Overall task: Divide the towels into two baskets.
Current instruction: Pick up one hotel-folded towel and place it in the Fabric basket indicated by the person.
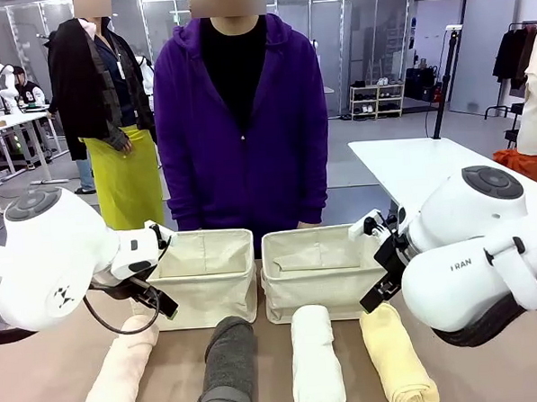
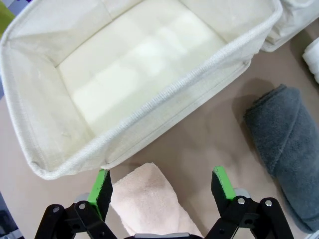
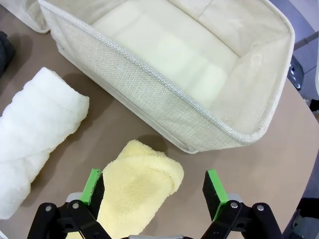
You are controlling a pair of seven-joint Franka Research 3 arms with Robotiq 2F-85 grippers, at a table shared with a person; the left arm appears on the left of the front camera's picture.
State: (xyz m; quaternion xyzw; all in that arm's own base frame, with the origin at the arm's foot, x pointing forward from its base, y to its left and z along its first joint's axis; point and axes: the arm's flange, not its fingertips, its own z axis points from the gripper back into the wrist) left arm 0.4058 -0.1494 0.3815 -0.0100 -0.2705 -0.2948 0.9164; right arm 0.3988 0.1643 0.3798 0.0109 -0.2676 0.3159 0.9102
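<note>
Four rolled towels lie in a row at the table's near edge: pink [image 1: 120,371], dark grey [image 1: 228,365], white [image 1: 315,361] and yellow [image 1: 398,361]. Behind them stand two cream baskets side by side, the left basket [image 1: 211,303] and the right basket [image 1: 319,297], both with nothing inside. My left gripper [image 2: 162,181] hangs open just above the far end of the pink towel [image 2: 149,199], its green pads on either side of it, in front of the left basket [image 2: 174,94]. Over the far end of the yellow towel [image 3: 134,194] my right gripper [image 3: 154,186] is open too, near the right basket [image 3: 149,94].
A person in a purple hoodie [image 1: 242,121] stands at the far side, right behind the baskets. The grey towel [image 2: 284,144] lies right of my left gripper, the white towel [image 3: 35,134] left of my right one. A white table [image 1: 429,166] stands back right.
</note>
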